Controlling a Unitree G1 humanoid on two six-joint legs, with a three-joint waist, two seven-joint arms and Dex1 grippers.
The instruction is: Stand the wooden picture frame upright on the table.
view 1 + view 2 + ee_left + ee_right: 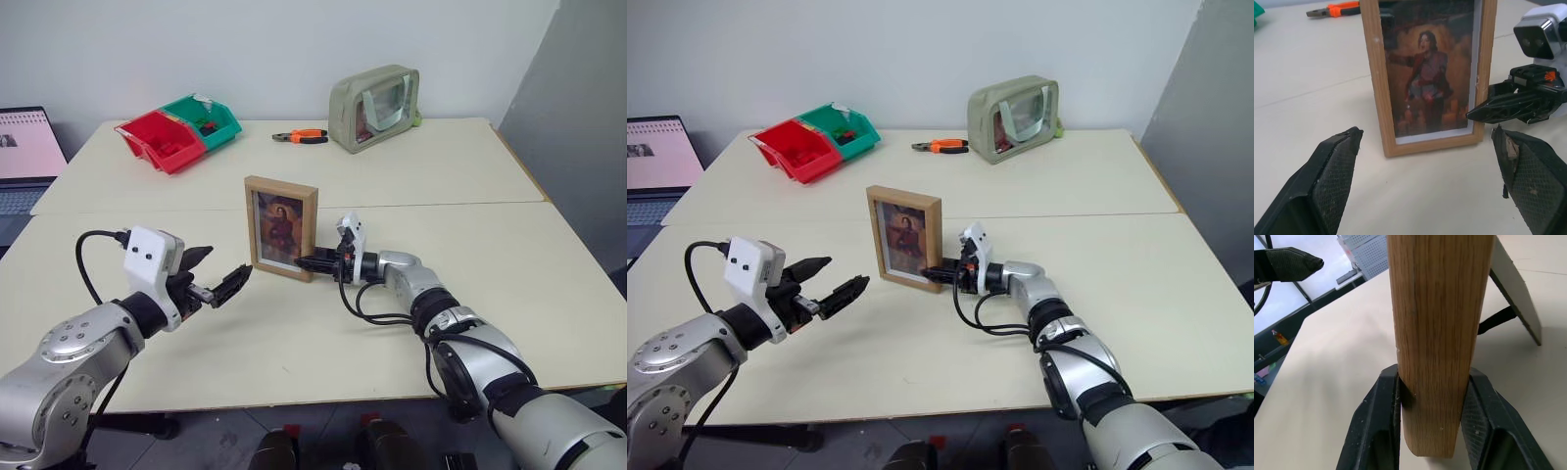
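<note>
The wooden picture frame point(281, 227) stands upright near the middle of the table point(470, 245), its portrait facing me. Its fold-out stand point(1513, 289) is propped out behind it. My right gripper point(312, 262) reaches in level from the right. Its two fingers point(1376, 421) press the front and back faces of the frame's lower right edge. My left gripper point(227, 260) hovers open just in front and to the left of the frame, touching nothing. In the left wrist view its fingers point(1327, 181) stand wide apart with the frame point(1425, 73) between and beyond them.
At the table's far side sit a red bin point(162, 142) and a green bin point(211, 119), orange-handled pliers point(301, 136) and a green clear-windowed pouch point(375, 108). A laptop point(24, 147) stands off the left edge. A seam crosses the tabletop behind the frame.
</note>
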